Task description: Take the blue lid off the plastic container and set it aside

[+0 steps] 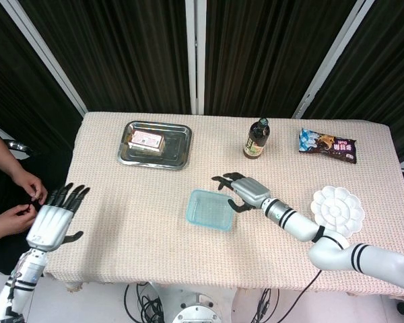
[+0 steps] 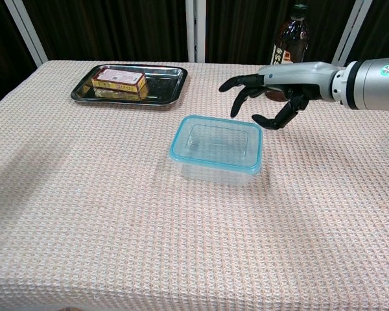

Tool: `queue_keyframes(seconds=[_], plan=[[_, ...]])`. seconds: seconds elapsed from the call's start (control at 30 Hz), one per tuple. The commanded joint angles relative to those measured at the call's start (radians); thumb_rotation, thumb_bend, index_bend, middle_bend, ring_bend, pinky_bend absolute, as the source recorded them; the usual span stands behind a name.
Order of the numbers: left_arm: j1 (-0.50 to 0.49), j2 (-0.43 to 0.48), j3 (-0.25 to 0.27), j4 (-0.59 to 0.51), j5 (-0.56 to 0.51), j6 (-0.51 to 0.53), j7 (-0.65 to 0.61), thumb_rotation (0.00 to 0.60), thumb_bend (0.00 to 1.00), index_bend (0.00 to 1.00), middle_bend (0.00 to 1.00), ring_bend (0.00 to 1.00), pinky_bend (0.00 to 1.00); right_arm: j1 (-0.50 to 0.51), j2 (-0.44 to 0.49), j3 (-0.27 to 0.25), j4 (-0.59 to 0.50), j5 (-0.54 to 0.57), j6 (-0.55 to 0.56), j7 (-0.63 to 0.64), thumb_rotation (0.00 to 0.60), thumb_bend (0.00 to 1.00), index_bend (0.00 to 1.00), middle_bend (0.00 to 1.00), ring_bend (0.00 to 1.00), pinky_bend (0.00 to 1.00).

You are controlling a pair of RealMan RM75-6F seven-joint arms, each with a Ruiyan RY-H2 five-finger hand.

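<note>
While the blue lid [image 2: 215,144] sits on the container [image 2: 214,167] mid-table, your right hand [image 2: 269,91] hovers just beyond its far right corner, fingers spread, holding nothing. It is much the nearer hand; the lid's long axis runs left to right.

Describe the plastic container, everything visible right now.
The plastic container is a clear, shallow rectangular box with rounded corners, sitting flat on the tablecloth near the table's middle and turned slightly askew to the table edge. Its blue lid is still on: a blue rim around a see-through centre panel. Nothing shows inside. The right hand hovers just behind its far right corner with fingers spread, not touching it. Nothing else touches it.
</note>
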Motion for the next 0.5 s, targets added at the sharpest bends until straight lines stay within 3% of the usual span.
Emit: queue_keyframes(seconds=[0.03, 0.3, 0.5], plan=[[-0.135, -0.015, -0.033, -0.034, 0.038, -0.152, -0.010, 0.600, 0.00, 0.05, 0.06, 0.00, 0.06, -0.070, 0.033, 0.007, -0.047, 0.019, 0.150, -0.126, 0.600, 0.23, 0.00, 0.08, 0.00, 0.00], [-0.375, -0.124, -0.107, -0.024, -0.067, -0.463, 0.010, 0.600, 0.00, 0.01, 0.02, 0.00, 0.05, -0.231, 0.132, -0.019, -0.204, -0.050, 0.463, -0.292, 0.600, 0.23, 0.00, 0.07, 0.00, 0.00], [-0.485, -0.208, -0.147, -0.013, -0.208, -0.587, 0.096, 0.600, 0.00, 0.00, 0.00, 0.00, 0.02, -0.304, 0.163, -0.057, -0.234, -0.108, 0.565, -0.315, 0.600, 0.23, 0.00, 0.08, 0.00, 0.00]])
